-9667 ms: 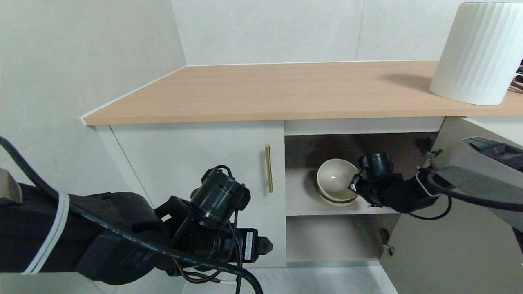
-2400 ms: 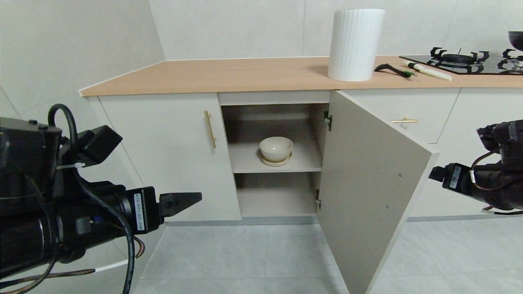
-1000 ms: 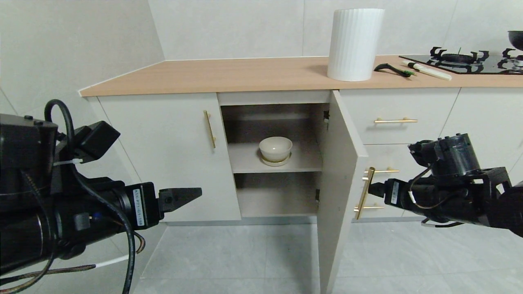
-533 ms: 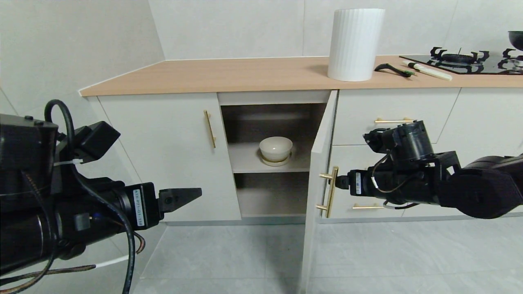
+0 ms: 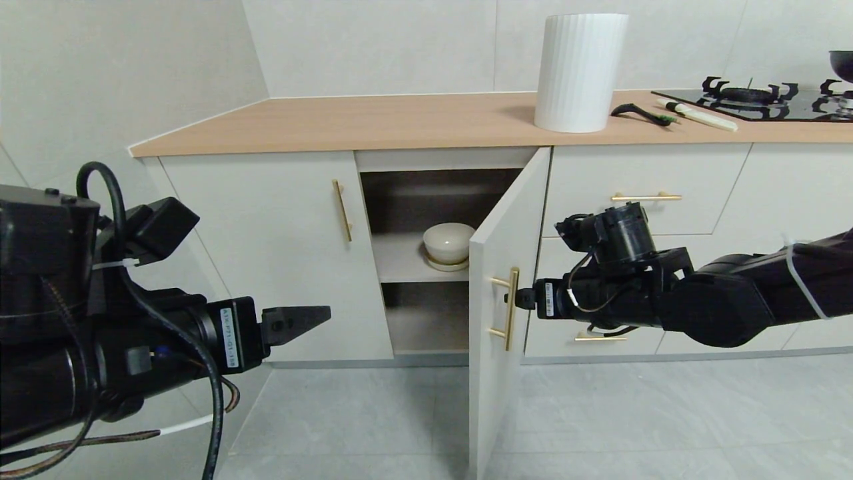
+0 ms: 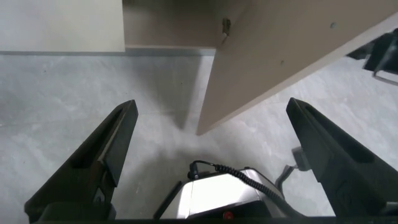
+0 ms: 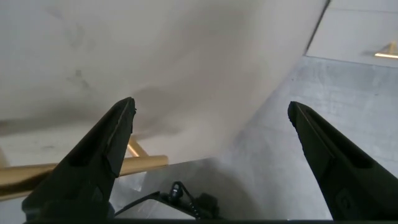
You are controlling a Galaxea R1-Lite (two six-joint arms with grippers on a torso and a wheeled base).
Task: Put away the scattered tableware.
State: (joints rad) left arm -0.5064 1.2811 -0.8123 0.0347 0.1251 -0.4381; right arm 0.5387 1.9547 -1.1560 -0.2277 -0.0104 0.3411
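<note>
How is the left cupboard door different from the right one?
The left door is shut; the right door stands partly open, showing a bowl. The right gripper is at the right door's handle; none is at the left door's. Both are pale with gold handles.

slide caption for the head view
Right gripper at the handle of a half-open cabinet door, a bowl on the shelf inside.

Black left arm (image 5: 80, 360) and right arm (image 5: 720, 307), cylindrical wrist motors (image 5: 623, 230), looped black cables (image 5: 106, 193), white zip ties (image 5: 796, 280), white labels (image 5: 228, 337)
</note>
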